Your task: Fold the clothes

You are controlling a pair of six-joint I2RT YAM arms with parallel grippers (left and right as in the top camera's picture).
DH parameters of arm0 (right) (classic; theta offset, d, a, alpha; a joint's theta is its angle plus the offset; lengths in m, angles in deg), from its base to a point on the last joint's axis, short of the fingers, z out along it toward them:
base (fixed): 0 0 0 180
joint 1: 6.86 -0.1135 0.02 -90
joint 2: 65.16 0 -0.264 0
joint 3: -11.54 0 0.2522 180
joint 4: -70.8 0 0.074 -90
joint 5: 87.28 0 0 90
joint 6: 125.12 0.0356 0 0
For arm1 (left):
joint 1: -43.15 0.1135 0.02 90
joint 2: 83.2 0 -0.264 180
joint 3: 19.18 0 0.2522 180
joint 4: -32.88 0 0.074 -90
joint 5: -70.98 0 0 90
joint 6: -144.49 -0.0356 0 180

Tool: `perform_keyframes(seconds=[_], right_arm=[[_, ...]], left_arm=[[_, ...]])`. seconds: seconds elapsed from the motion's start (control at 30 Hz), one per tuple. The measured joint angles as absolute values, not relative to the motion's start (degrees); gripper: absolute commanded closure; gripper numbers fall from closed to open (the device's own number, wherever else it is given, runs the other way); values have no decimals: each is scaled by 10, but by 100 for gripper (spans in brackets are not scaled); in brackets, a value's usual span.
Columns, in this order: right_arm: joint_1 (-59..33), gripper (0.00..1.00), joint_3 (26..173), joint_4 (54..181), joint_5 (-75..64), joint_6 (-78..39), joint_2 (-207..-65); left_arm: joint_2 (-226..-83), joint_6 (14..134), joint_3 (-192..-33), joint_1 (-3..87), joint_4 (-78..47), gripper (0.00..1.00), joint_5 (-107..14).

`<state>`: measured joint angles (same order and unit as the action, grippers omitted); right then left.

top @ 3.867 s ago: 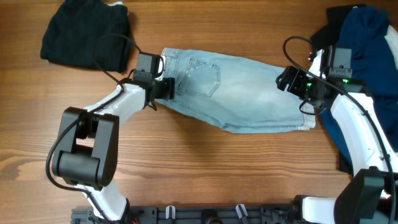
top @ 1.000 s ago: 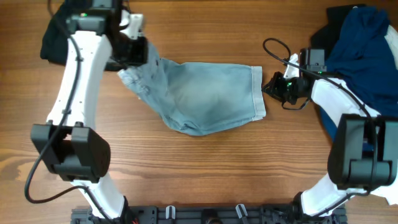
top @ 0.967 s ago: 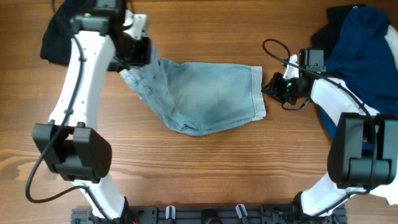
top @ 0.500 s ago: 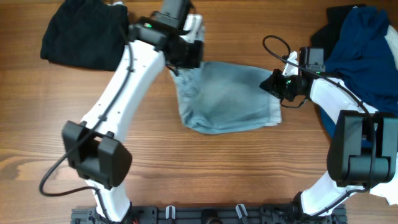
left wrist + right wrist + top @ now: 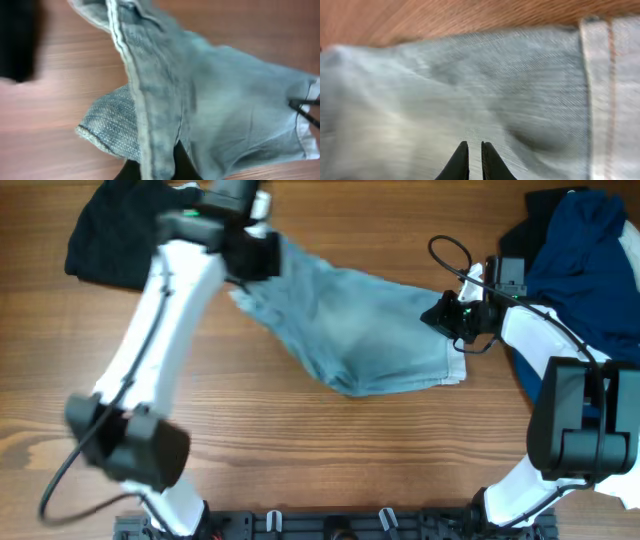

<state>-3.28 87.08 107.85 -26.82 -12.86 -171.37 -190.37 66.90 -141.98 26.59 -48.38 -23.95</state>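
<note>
The pale blue denim jeans (image 5: 370, 330) lie bunched and slanted across the middle of the table. My left gripper (image 5: 262, 258) is at their upper left end, shut on a seamed edge of the denim (image 5: 150, 115), which rises from between its black fingers (image 5: 159, 167). My right gripper (image 5: 443, 315) sits over the jeans' right end, near the stitched hem (image 5: 600, 90). Its fingers (image 5: 475, 145) are shut side by side, with the tips against the denim (image 5: 470, 90) and no fold seen between them.
A black garment (image 5: 135, 235) lies at the back left, close to my left arm, and shows at the left edge of the left wrist view (image 5: 15, 40). A navy garment (image 5: 585, 240) over a black one is heaped at the back right. Bare wood lies in front.
My left gripper has risen with the jeans' end, drawing the denim out into a slant. My right gripper has stayed at the right end.
</note>
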Motion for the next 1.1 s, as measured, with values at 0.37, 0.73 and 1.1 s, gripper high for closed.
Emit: perform_keyframes(seconds=[0.37,0.73,1.1], right_arm=[[-74,89,871,1082,-261,-129,-1714],[-99,92,874,1065,-236,-117,-1762],[-96,93,890,1057,-264,-98,-1784]], left_arm=[[-1805,646,-1420,294,-545,96,-218],[-1805,646,-1420,295,-544,96,-219],[-1872,679,-1420,228,-479,96,-277]])
